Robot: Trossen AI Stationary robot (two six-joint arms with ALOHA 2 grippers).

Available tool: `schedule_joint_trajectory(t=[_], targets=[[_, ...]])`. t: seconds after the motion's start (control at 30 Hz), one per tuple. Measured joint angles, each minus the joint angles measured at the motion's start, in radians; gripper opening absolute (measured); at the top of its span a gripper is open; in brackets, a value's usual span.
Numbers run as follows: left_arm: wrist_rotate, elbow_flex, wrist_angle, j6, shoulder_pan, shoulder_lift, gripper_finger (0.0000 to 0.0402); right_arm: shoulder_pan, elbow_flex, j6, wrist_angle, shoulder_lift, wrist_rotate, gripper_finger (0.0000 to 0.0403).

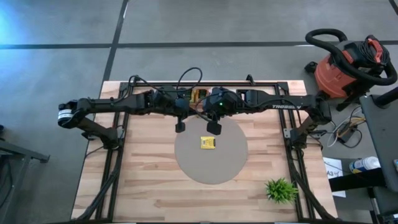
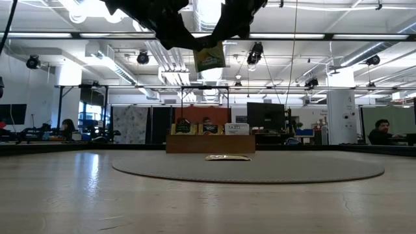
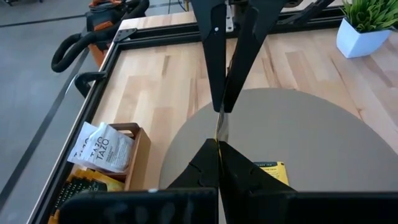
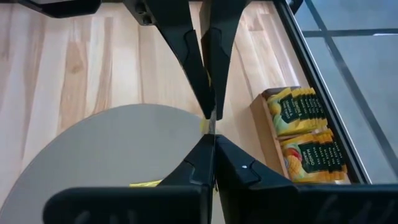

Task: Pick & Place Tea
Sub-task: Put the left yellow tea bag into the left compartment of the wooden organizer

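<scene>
Both grippers (image 2: 209,45) pinching one tea packet (image 2: 209,58) above round mat (image 1: 233,165), plant (image 1: 280,190) aside.

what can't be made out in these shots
- Tea packet hanging between the left gripper and right gripper: seen edge-on in both wrist views, print too small in the low view.
- Tea tray: mostly covered by the arms in the high view, cut off at the edge in the left wrist view.
- Yellow packet on the round mat: label too small to read.
</scene>
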State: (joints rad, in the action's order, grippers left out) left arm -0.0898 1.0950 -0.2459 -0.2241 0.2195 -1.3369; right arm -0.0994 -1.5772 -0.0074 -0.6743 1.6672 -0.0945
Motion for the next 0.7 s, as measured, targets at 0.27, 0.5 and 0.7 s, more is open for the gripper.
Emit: schedule_joint_trajectory(t=[0.27, 0.5, 0.7], targets=[[0.004, 0.0, 0.0, 0.042, 0.0, 0.0, 0.0, -0.003, 0.002, 0.027, 0.0, 0.0, -0.008, 0.0008], [0.066, -0.003, 0.0, 0.092, -0.001, 0.005, 0.0001, -0.022, 0.002, 0.061, 0.001, 0.0, -0.011, 0.0008], [0.111, -0.003, 0.0, 0.139, -0.001, 0.012, 0.0001, -0.043, 0.002, 0.08, 0.002, 0.0, -0.01, 0.0008]])
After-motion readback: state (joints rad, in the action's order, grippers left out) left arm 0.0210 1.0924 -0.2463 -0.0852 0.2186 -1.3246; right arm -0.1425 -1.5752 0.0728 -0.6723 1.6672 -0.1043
